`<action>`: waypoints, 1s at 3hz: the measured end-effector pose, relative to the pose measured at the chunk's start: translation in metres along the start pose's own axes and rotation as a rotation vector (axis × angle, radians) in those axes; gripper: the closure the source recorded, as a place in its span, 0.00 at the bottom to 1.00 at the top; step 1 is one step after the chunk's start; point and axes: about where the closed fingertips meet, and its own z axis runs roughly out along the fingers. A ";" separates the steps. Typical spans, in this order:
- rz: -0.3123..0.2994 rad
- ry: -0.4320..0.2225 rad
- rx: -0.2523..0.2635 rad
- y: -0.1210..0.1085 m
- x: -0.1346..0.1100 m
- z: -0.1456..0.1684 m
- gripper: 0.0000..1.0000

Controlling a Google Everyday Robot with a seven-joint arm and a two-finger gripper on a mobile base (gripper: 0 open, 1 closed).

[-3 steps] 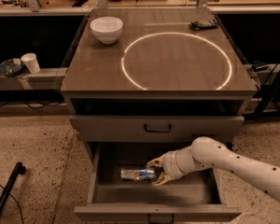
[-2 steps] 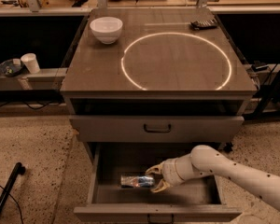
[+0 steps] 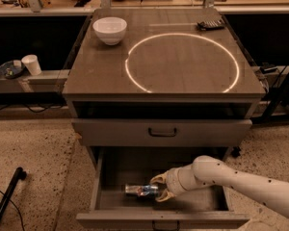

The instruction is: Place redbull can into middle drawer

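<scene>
The middle drawer (image 3: 111,198) is pulled open below the upper drawer front. The redbull can (image 3: 139,190) lies on its side on the drawer's grey floor, left of centre. My gripper (image 3: 160,188) reaches in from the right on a white arm. Its fingers sit above and below the can's right end, close around it. The can looks to be resting on the drawer floor.
A white bowl (image 3: 110,30) stands on the cabinet top at the back left, by a bright ring of light (image 3: 183,61). A dark object (image 3: 210,25) lies at the back right. A white paper cup (image 3: 32,64) stands on a low shelf to the left.
My gripper has moved the can down inside the drawer, until it lies on the floor. The arm has lowered with it.
</scene>
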 end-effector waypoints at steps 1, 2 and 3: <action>0.080 0.078 -0.010 0.002 0.014 0.004 0.27; 0.111 0.078 -0.010 0.003 0.015 0.005 0.04; 0.107 0.076 -0.010 0.003 0.014 0.006 0.00</action>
